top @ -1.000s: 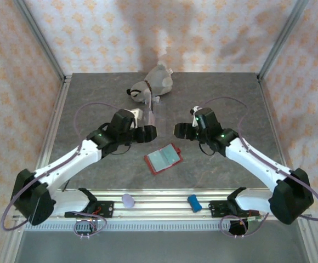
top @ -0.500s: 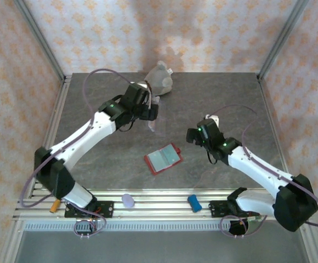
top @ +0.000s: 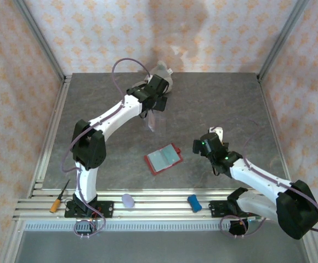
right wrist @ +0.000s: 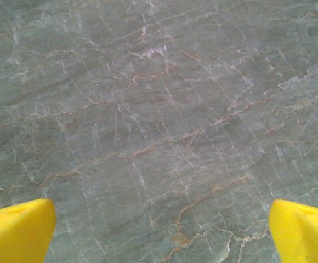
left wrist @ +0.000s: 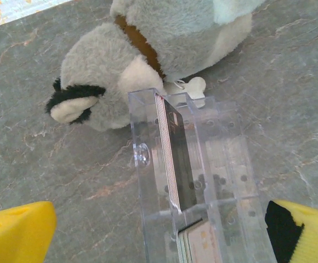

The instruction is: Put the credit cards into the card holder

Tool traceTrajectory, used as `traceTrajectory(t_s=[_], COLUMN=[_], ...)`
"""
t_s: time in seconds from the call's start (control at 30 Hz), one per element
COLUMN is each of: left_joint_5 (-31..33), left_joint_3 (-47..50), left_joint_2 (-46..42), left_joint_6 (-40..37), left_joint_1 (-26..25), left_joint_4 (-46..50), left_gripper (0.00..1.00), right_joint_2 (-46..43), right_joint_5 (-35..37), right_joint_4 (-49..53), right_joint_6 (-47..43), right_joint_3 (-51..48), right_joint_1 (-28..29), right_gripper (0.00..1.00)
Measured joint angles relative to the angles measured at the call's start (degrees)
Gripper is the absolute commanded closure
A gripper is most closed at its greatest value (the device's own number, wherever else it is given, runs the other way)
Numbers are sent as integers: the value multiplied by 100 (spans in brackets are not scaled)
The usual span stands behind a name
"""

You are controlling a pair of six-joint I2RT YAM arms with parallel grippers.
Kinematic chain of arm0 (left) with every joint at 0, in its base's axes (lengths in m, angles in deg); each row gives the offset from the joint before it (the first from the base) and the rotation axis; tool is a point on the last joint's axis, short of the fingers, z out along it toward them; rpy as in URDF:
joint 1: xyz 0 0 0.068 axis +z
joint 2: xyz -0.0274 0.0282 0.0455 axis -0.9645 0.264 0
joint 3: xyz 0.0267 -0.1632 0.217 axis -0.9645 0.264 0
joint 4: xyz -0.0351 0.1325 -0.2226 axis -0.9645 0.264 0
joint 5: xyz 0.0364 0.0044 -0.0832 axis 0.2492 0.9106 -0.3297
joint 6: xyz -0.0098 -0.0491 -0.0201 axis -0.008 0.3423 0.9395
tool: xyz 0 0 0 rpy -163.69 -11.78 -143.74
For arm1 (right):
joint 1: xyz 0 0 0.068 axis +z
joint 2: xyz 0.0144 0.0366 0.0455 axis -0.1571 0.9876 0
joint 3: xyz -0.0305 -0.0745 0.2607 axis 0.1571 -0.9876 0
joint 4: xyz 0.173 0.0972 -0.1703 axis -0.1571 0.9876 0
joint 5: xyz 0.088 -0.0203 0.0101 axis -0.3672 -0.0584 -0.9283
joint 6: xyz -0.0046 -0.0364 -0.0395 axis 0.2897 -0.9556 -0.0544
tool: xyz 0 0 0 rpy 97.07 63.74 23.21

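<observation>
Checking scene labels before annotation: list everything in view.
table: 1, grey marbled
card holder: 1, red, pale blue inside, open, centre
clear case: 1, transparent, far centre, by plush toy
cards: stack, count unclear, on edge inside clear case
plush toy: 1, grey-white, far edge
screwdriver: 1, orange handle, near-left rail
lilac object: 1, small, near rail
blue object: 1, small, near rail
left gripper: 1, yellow fingers, open, either side of clear case
right gripper: 1, yellow fingers, open, over bare table
</observation>
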Motion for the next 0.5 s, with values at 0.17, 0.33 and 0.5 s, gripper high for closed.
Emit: traceTrajectory(t_s=[0.17,0.33,0.5], left_joint_5=[26,190,304], left_joint_3=[-155,-179,-420], left_joint_2=[466,793,1108], left_joint_6=[9,13,4], left_joint_1=[131,179,179], left_joint_4=[-13,-24,-28], left_gripper=[0,0,0], right_joint_2=[-310,-728,-859], right_joint_5=[120,175,216], right_joint_4=[-219,-345,-356], right_joint_6=[-20,-28,-44], right_joint_3=[-101,-317,-407], right_joint_1=[0,0,0], right_gripper=[1,1,1])
